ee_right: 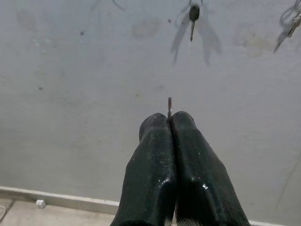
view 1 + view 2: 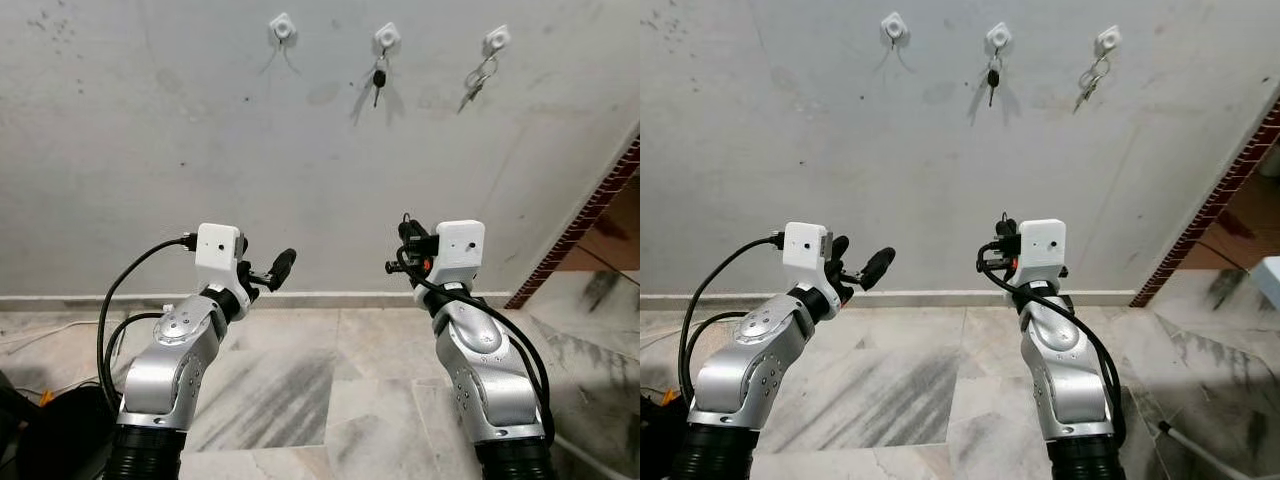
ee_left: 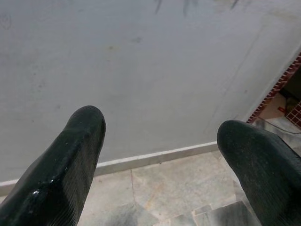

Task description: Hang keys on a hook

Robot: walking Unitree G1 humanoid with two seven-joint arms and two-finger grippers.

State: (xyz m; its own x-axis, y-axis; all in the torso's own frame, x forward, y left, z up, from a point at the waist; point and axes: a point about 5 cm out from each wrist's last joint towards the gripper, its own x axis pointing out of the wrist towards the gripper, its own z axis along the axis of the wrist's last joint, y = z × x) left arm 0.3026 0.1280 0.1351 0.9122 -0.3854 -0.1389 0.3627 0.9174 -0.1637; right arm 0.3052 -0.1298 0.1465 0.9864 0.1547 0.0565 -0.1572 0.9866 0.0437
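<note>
The right gripper (image 1: 168, 123) pinches a key (image 1: 169, 107) (seen edge-on from the wrist), below the wall (image 2: 150, 180) hooks (image 2: 283, 27); the left gripper (image 3: 160, 136) is spread above marble floor (image 2: 300, 400).

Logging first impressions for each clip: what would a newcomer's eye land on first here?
Probably the three white hooks high on the grey wall: the left hook is bare, the middle hook carries a black-headed key, and the right hook a silver bunch. Below, the right gripper is pinched on a key, while the left gripper is open.
</note>
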